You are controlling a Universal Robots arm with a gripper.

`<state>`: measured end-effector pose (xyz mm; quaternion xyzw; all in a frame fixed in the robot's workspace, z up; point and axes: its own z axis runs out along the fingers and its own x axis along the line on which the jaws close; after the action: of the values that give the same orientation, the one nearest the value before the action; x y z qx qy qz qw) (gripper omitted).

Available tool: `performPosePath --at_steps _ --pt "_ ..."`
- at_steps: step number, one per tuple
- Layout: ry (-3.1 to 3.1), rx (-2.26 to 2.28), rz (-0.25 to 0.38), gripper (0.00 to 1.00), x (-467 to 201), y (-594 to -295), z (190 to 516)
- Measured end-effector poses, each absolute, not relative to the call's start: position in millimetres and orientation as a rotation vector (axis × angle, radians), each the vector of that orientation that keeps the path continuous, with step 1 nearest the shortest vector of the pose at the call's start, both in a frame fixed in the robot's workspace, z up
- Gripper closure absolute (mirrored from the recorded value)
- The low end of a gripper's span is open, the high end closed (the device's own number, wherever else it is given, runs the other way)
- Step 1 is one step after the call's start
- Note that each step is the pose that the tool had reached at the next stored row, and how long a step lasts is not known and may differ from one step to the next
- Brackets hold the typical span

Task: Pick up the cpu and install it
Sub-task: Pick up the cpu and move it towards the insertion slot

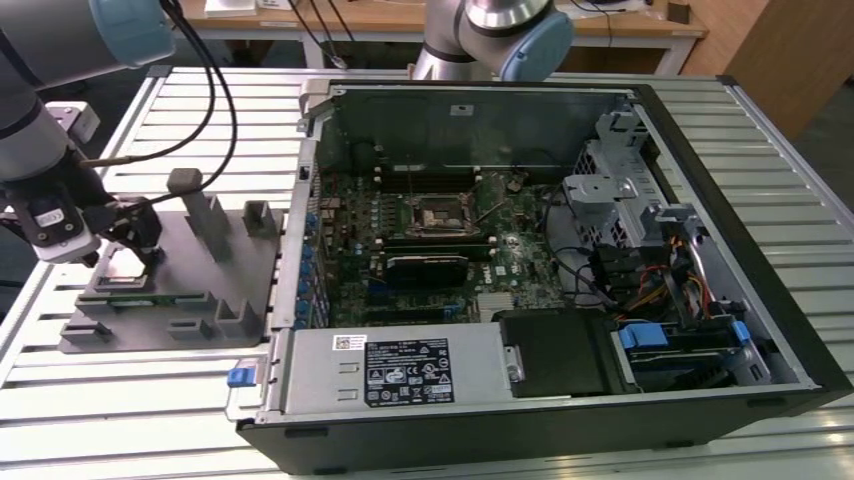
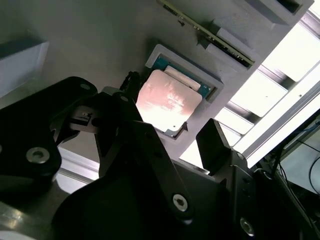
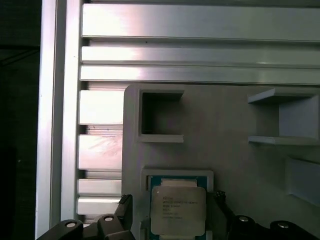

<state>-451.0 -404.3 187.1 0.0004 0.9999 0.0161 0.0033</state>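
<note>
The cpu (image 2: 169, 102) is a flat square chip with a silvery top. It lies in a shallow raised pocket of the grey fixture tray (image 1: 187, 290), which sits at the exterior view's left beside the computer case. My gripper (image 2: 170, 117) is low over that pocket and open. Its black fingers (image 2: 212, 145) stand on opposite sides of the chip, outside the pocket's rim, apart from it. In the first wrist view the cpu (image 3: 178, 210) shows green board edges, and my gripper (image 3: 172, 207) straddles it. The black motherboard socket (image 1: 434, 215) sits inside the open case.
The open computer case (image 1: 534, 250) takes up the exterior view's middle and right, with a power supply (image 1: 400, 365) at its near side. Upright grey posts (image 1: 200, 205) rise from the tray. A memory stick (image 2: 210, 35) lies in a tray slot. The table is ribbed aluminium slats (image 3: 200, 55).
</note>
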Motion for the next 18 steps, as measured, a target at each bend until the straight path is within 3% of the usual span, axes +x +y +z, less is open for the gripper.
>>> performPosePath --at_steps 13,18 --pt "3.135 0.008 0.05 0.28 -447.9 -405.7 183.8" --pt "3.135 0.008 0.05 0.43 -447.8 -405.8 183.7"
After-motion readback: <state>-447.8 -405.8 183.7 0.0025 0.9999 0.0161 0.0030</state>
